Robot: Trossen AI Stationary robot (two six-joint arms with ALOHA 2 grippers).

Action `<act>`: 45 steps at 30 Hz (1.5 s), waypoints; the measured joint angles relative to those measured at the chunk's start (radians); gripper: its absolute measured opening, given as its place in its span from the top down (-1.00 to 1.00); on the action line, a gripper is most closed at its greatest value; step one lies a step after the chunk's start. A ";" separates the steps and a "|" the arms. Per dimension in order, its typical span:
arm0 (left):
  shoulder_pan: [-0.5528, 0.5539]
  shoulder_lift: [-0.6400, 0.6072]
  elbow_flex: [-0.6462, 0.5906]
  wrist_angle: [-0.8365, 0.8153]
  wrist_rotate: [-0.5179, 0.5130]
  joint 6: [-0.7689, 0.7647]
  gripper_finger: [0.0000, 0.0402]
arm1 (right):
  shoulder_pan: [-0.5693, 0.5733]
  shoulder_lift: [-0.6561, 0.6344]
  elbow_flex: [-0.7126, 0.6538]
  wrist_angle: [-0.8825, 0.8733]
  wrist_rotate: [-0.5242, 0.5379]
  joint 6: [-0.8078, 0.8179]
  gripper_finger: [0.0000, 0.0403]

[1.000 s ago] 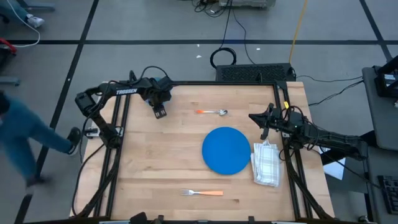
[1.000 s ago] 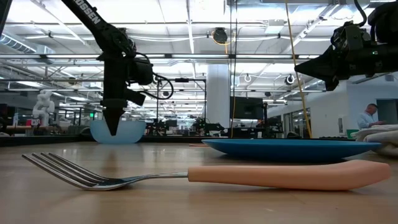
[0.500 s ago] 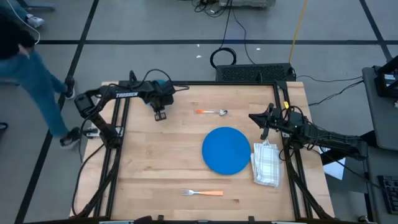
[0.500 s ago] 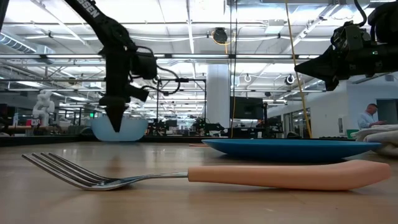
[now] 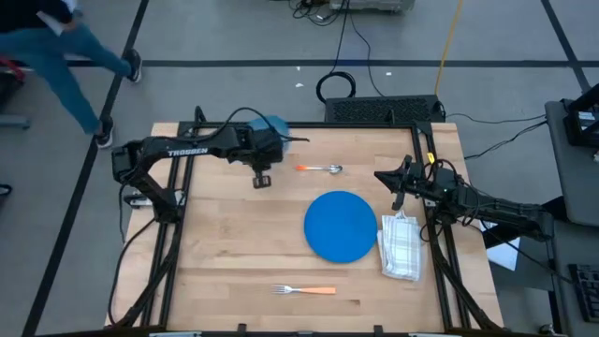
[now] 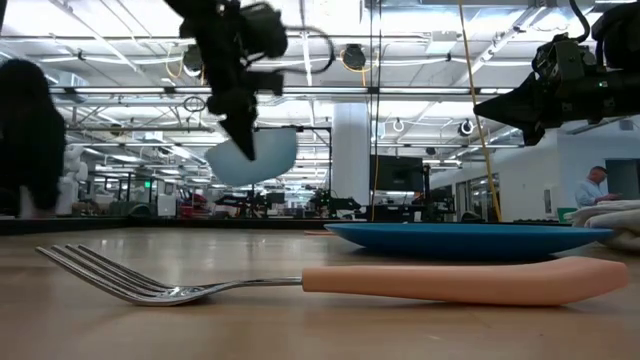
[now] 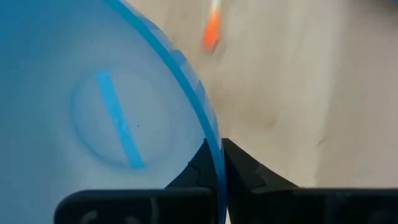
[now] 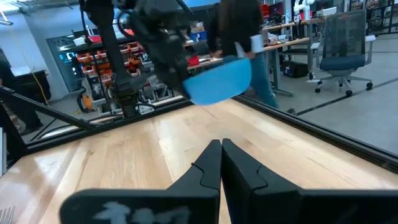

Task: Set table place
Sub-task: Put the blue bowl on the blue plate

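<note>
Your left gripper (image 5: pixel 262 178) is pinching the bowl (image 5: pixel 269 127) by its rim, carrying it high — keep it level heading toward the plate (image 5: pixel 341 226). Right gripper (image 5: pixel 397 190) is waiting pinched shut, empty.

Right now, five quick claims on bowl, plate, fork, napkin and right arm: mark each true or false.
1. The left pincer grips the rim of the blue bowl, which is lifted off the table. True.
2. The bowl sits on the plate. False: the plate is bare.
3. The fork lies near the table's front edge, apart from the plate. True.
4. The napkin lies left of the plate. False: it lies on the plate's right.
5. The right pincer holds the spoon. False: it is shut on nothing, and the spoon lies on the table behind the plate.
</note>
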 joint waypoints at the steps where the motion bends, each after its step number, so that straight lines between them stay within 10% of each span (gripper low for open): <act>1: -0.022 0.000 0.017 0.001 0.010 -0.007 0.98 | 0.000 0.000 0.000 0.000 0.000 0.000 1.00; 21: -0.319 0.007 0.004 0.345 0.059 -0.190 0.98 | 0.000 0.000 0.000 -0.003 0.000 0.014 1.00; 45: -0.331 -0.189 -0.215 0.516 -0.124 -0.099 0.98 | 0.000 0.009 0.000 -0.006 -0.001 0.018 1.00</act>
